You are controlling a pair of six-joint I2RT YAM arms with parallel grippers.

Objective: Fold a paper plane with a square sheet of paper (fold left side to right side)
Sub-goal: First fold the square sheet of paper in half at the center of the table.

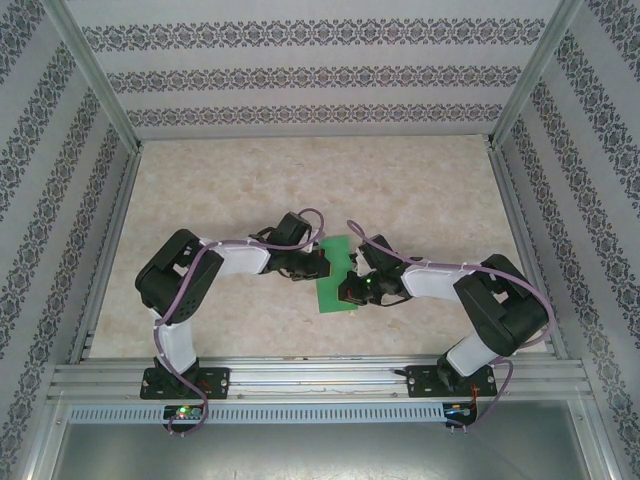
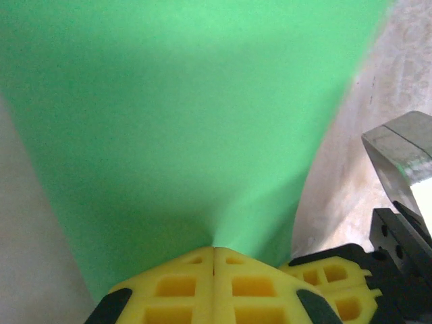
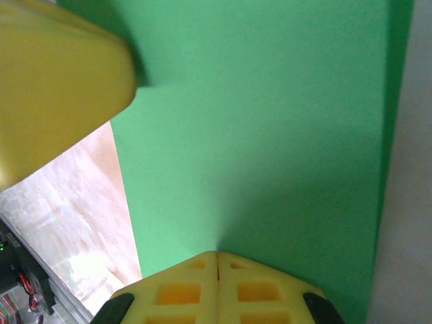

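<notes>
Left gripper (image 2: pixel 214 251) tight on half-hidden paper (image 1: pixel 334 290)

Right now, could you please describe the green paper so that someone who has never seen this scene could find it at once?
Start at the pale marbled table inside the patterned walls and look to its middle, where the two arms meet. There the left gripper and right gripper are each shut on the green paper, the one bright green thing among black and white arms.

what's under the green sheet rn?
Beige tabletop shows around the square sheet of paper; whatever lies directly beneath is covered. The left gripper and right gripper are each shut on an edge.
</notes>
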